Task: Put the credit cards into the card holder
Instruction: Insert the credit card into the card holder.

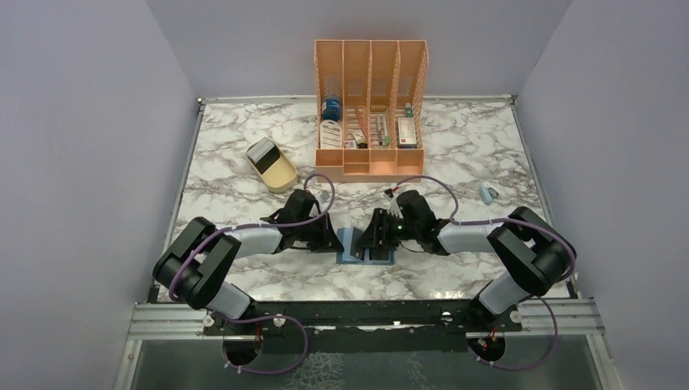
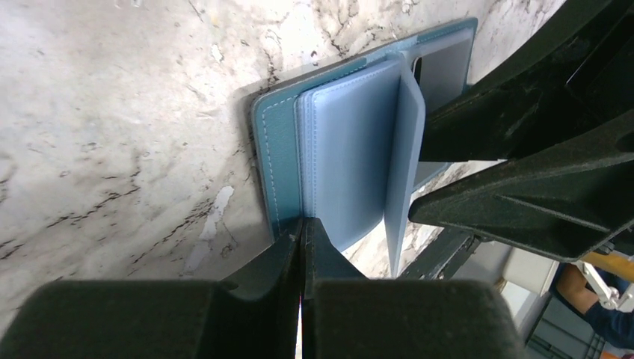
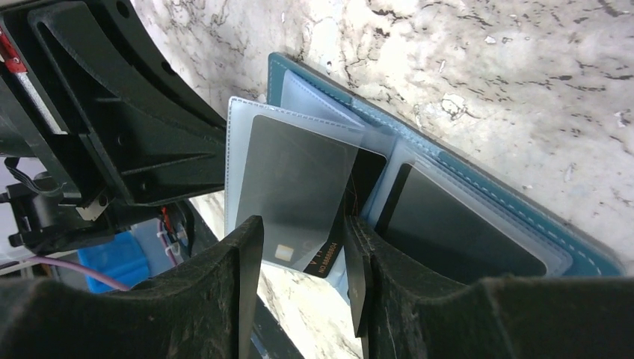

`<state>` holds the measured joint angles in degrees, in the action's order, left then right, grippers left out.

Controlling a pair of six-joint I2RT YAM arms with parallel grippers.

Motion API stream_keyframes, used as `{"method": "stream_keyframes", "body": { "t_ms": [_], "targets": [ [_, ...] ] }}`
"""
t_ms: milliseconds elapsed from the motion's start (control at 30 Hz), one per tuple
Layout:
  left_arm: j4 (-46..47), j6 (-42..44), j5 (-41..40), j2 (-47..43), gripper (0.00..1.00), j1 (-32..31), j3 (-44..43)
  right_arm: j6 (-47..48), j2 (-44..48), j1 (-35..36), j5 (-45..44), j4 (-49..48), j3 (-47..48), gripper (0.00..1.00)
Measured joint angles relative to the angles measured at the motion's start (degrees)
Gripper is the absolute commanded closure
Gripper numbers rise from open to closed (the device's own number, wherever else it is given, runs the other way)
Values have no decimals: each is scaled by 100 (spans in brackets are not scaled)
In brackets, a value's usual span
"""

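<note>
**Both arms nose to nose over the open card holder**

Here we are at the middle of the marble table (image 1: 455, 154), near edge, and the two arms meet head-on. Between them lies the card holder (image 2: 351, 157), teal outside, lighter blue inside, spread open flat on the stone with one inner leaf standing up.

The left gripper (image 2: 302, 228) is clenched tight, fingers pressed together with no gap showing. Its tips sit right at the left edge of the holder, where the teal cover meets the pale blue leaf. Whether a thin leaf is pinched between them, I cannot tell from here.

Over to the right gripper (image 3: 303, 224). Its jaws stand partly apart, and a credit card (image 3: 299, 172) lies between them, dark-faced, a chip and a line of small print showing near the fingertips. Most of the card looks grey through a clear sleeve (image 3: 239, 149) of the holder. One finger is at the card's edge and the other over its face, but whether they truly grip it I cannot tell.

A second card (image 3: 456, 232), dark as well, sits in the neighbouring pocket.

Farther back, well apart from all this: an orange slotted organiser (image 1: 370, 49) against the wall, a beige tray (image 1: 280, 175) to its left, and a small blue object (image 1: 487, 193) off to the right.
</note>
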<state>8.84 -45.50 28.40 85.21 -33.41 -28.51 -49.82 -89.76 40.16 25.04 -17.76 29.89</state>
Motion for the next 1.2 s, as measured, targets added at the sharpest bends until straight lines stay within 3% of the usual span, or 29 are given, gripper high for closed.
{"method": "stream_keyframes", "body": {
  "t_ms": [700, 933, 1200],
  "targets": [
    [-879, 140, -533, -588, 81, 0, -474, -114, -116, 0, 151, -361, -127, 57],
    [-1003, -44, -793, -1156, 59, 0, -588, -131, -162, 0, 168, -463, -146, 57],
    [-186, -498, -632, -1150, 52, 0, -413, -138, -164, 0, 170, -468, -146, 57]
  ]
}}
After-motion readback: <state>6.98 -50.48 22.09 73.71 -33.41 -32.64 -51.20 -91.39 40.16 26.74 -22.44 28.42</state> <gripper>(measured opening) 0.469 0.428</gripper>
